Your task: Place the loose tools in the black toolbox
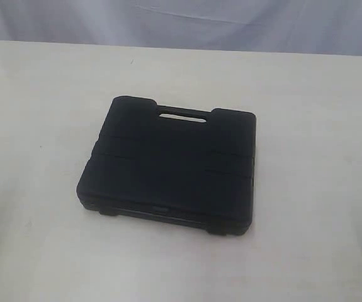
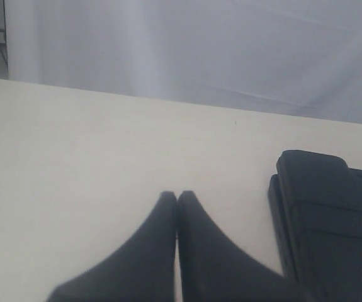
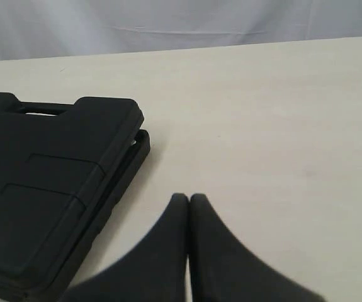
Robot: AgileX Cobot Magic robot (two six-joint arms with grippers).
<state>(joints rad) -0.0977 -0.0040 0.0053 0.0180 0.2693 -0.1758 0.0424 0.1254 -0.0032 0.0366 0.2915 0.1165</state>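
Pinched shut with nothing between the fingertips, our left gripper (image 2: 177,196) is hovering well above the bare table (image 1: 36,94), just left of the black toolbox (image 1: 168,163). Our right gripper (image 3: 189,198) is mirroring it on the case's right side, jaws pressed together and equally empty.

We are seeing the toolbox lying flat near the middle of the table with its lid down. Its carry handle (image 1: 182,116) is facing the far edge. Small tabs (image 1: 217,229) are running along the near edge, and we cannot tell whether they are latches or hinges. None of the loose tools is showing in any view, so we cannot say whether they are inside the shut case or out of frame.

We are judging the closed lid to be the main hazard. If tools are in fact waiting outside, nothing is going in until the case is opened, and a smooth, light case on a slick tabletop is likely to slide or pivot when nudged from one side only. Prying at the wrong edge would be wasting effort on hinges, and a lid lifted only partway could drop back onto a fingertip. Closed jaws are also offering little purchase on the flat plastic.
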